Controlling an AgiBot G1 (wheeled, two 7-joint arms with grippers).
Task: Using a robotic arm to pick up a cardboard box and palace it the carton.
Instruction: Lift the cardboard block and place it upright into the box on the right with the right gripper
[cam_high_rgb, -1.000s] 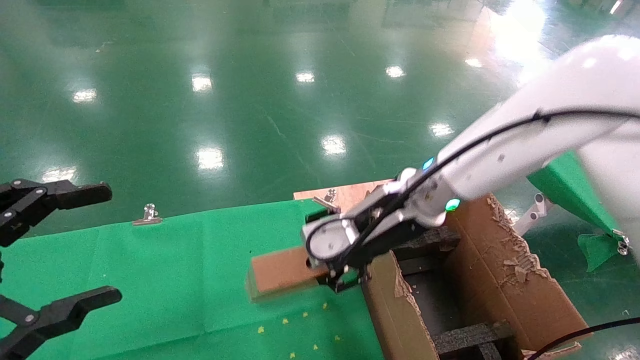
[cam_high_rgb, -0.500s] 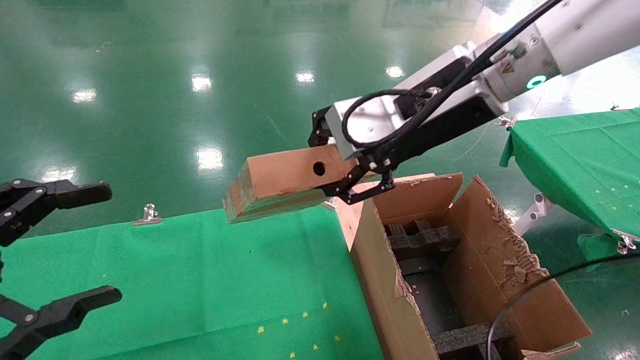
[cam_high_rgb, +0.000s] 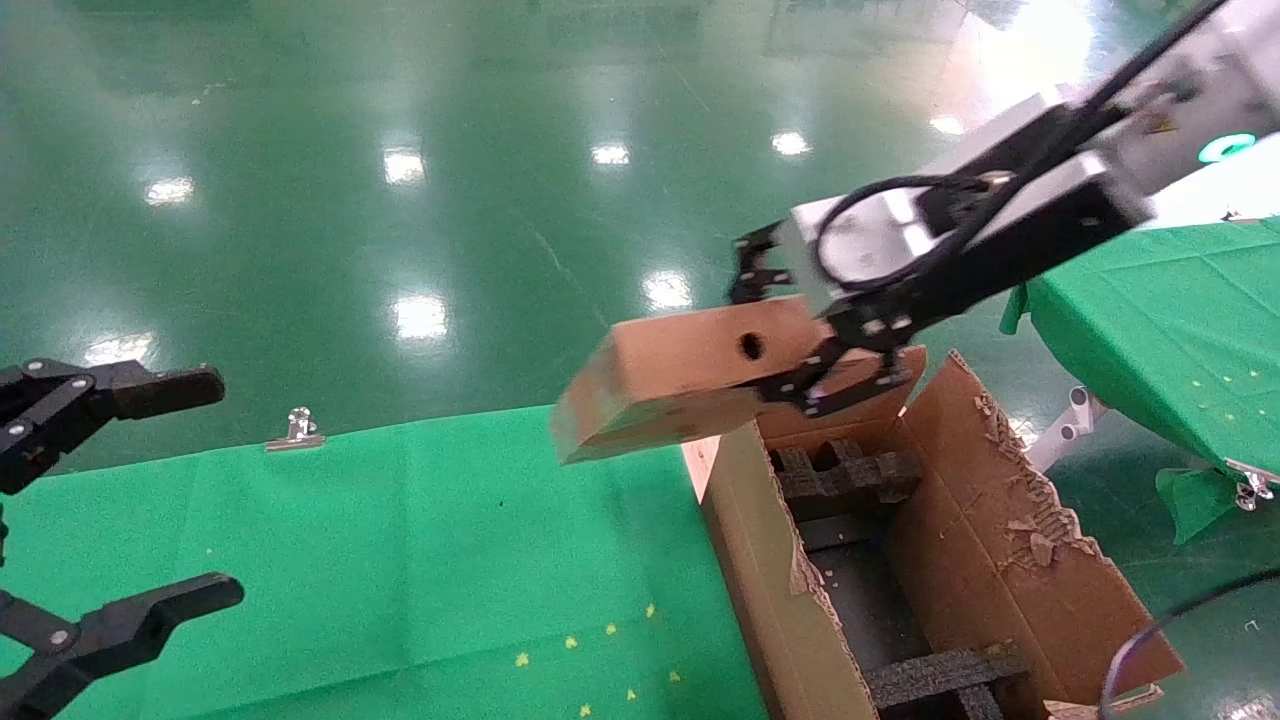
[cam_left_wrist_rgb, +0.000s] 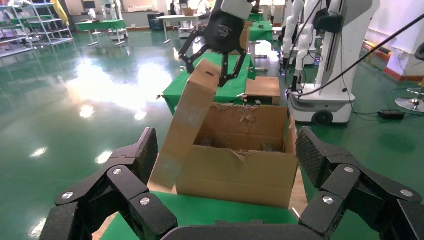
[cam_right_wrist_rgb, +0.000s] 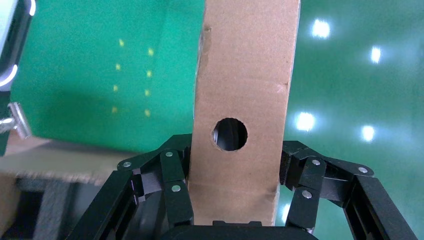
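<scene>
My right gripper (cam_high_rgb: 790, 340) on the white robotic arm is shut on one end of the small brown cardboard box (cam_high_rgb: 680, 375). It holds the box in the air, tilted, over the far-left top corner of the carton (cam_high_rgb: 1000, 540). The box's round hole faces up. In the right wrist view the fingers (cam_right_wrist_rgb: 175, 175) clamp the box (cam_right_wrist_rgb: 240, 75) on both sides. The left wrist view shows the box (cam_left_wrist_rgb: 187, 125) hanging from the right gripper (cam_left_wrist_rgb: 212, 75) at the carton's (cam_left_wrist_rgb: 240, 170) left side. My left gripper (cam_high_rgb: 215, 488) is open and empty at the far left.
A green cloth table (cam_high_rgb: 400, 520) lies left of the carton, with a metal clip (cam_high_rgb: 295, 428) at its far edge. Black foam blocks (cam_high_rgb: 850, 470) sit inside the carton. A second green table (cam_high_rgb: 1150, 330) stands at the right. The shiny green floor lies beyond.
My right gripper lifted the cardboard box off the green table, then carried it right toward the carton. The left gripper has not moved.
</scene>
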